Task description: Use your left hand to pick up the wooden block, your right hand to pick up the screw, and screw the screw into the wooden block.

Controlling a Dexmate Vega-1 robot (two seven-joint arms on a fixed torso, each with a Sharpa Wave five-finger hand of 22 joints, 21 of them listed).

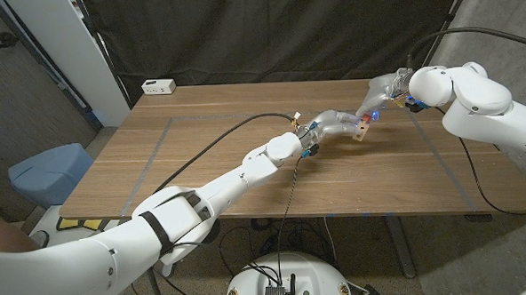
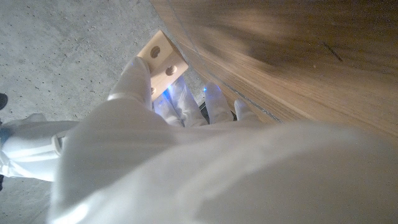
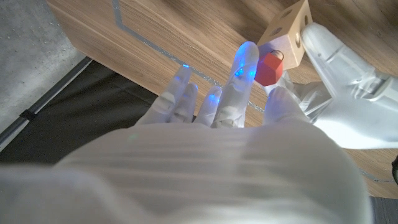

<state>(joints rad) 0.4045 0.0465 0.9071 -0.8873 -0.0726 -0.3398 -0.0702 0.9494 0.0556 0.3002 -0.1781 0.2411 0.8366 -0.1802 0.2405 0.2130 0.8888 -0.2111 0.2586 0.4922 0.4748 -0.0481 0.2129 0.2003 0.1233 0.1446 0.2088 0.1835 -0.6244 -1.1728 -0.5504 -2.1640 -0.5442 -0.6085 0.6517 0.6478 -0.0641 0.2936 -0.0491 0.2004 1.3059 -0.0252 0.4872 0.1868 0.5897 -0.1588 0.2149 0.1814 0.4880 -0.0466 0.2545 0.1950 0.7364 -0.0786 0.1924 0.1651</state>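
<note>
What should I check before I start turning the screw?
1. Left hand holds the block: ok.
2. Block off the table: ok.
3. Right hand pinches the screw: ok.
4. Screw at the block's face: ok.
5. Screw tip seated in a hole: cannot tell.
6. Screw square to the block: cannot tell.

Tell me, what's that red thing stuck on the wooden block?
It's the screw's red head, pressed against the wooden block that the left hand holds. The right hand pinches it. The screw's shaft is hidden, so how deep it goes can't be seen.
</note>
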